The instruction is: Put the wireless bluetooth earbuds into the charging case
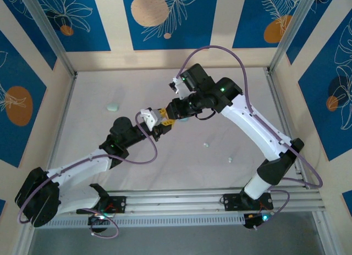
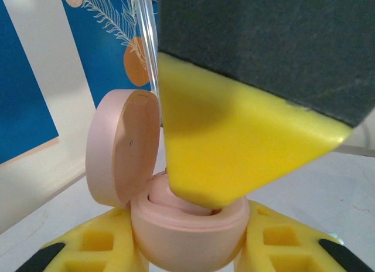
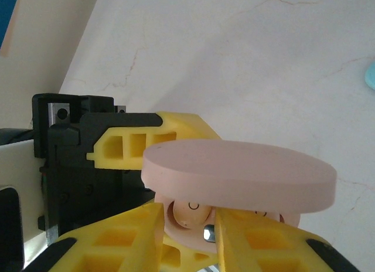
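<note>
From the top camera you see the left claw (image 1: pixel 163 122) and the right claw (image 1: pixel 179 111) meeting tip to tip above the middle of the worktop (image 1: pixel 99 90). A loose earbud (image 1: pixel 206 145) and a second loose earbud (image 1: pixel 229 158) lie on the bare surface towards the right arm's base, apart from both claws. A mint case (image 1: pixel 113 107) sits off to the left.

On the left wrist camera, your left claw is pinching the pink charging case (image 2: pixel 187 245) by its base, with a yellow finger against each side. The lid (image 2: pixel 120 149) stands open, swung up on the left. One yellow finger of the right claw comes down from above into the case's open mouth.

On the right wrist camera, the lid runs edge-on across the frame. Just below it, a pinkish earbud (image 3: pixel 186 212) sits inside the case, showing through the narrow gap between the right claw's fingers. You cannot tell whether those fingers press on it or stand just clear.
</note>
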